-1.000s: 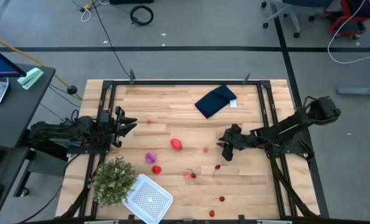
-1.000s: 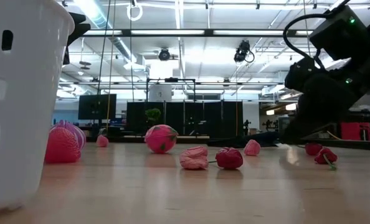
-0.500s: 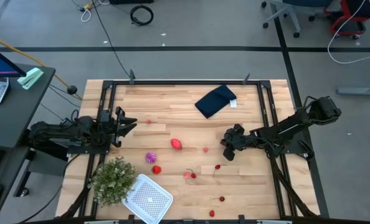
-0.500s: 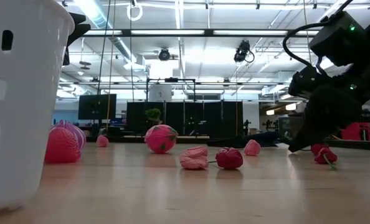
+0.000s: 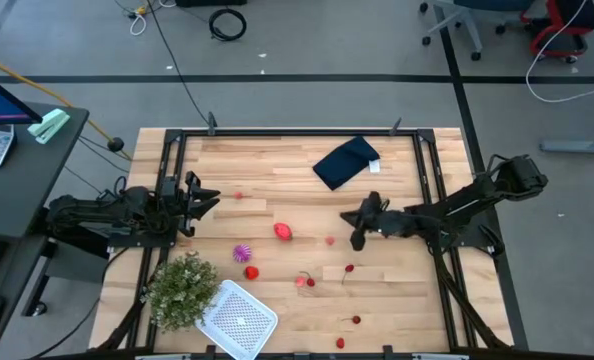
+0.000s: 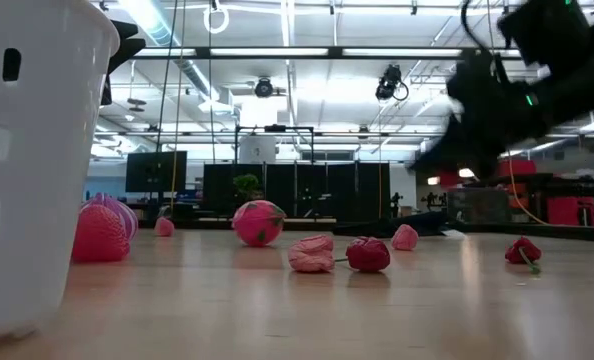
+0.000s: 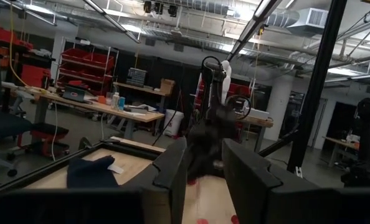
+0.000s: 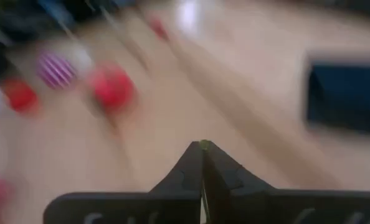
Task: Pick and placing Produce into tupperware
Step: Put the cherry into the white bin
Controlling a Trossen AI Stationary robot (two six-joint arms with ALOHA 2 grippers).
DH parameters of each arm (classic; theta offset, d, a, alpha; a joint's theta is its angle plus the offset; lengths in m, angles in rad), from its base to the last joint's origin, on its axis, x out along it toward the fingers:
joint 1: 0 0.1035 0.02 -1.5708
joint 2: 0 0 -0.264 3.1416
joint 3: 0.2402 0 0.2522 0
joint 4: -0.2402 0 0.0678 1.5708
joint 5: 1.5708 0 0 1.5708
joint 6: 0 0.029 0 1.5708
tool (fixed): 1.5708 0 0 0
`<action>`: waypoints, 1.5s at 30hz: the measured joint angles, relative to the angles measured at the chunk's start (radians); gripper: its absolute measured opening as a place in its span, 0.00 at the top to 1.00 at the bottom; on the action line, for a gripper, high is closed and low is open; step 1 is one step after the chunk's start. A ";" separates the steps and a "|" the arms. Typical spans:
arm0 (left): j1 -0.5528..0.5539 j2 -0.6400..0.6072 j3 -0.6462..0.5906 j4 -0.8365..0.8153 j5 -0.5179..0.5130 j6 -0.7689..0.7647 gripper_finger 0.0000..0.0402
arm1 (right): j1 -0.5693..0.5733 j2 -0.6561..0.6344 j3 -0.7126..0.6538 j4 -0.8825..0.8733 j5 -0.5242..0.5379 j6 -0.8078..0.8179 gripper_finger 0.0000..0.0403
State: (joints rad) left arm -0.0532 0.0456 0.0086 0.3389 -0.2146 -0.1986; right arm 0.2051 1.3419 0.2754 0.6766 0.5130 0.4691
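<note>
The produce lies scattered mid-table: a strawberry-like piece (image 5: 282, 231), a spiky magenta piece (image 5: 241, 252), small red pieces (image 5: 251, 271) and a cherry (image 5: 349, 268). The white tupperware (image 5: 239, 318) stands at the near left edge. My right gripper (image 5: 357, 238) hangs shut above the table, right of the strawberry-like piece; in the right wrist view its fingers (image 8: 197, 168) meet with a thin green stem visible between them. My left gripper (image 5: 212, 198) waits open at the table's left side, with a clear gap between its fingers in its wrist view (image 7: 203, 149).
A green bushy plant (image 5: 182, 290) stands beside the tupperware. A dark navy folded cloth (image 5: 347, 161) lies at the far side. More small red pieces (image 5: 355, 320) lie near the front edge. Black frame rails (image 5: 432, 190) run along both sides.
My right gripper has shut its fingers and risen from just above the table near the cherry, drifting a little toward the far left. The cherry still lies on the table.
</note>
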 joint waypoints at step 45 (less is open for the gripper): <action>0.000 0.000 0.000 0.023 -0.010 -0.079 0.73 | 0.112 1.037 1.661 -0.575 -0.781 -0.417 0.94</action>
State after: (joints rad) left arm -0.0536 0.0456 0.0086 0.3618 -0.2249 -0.2775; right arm 0.3172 2.3787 1.9362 0.1019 -0.2679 0.0525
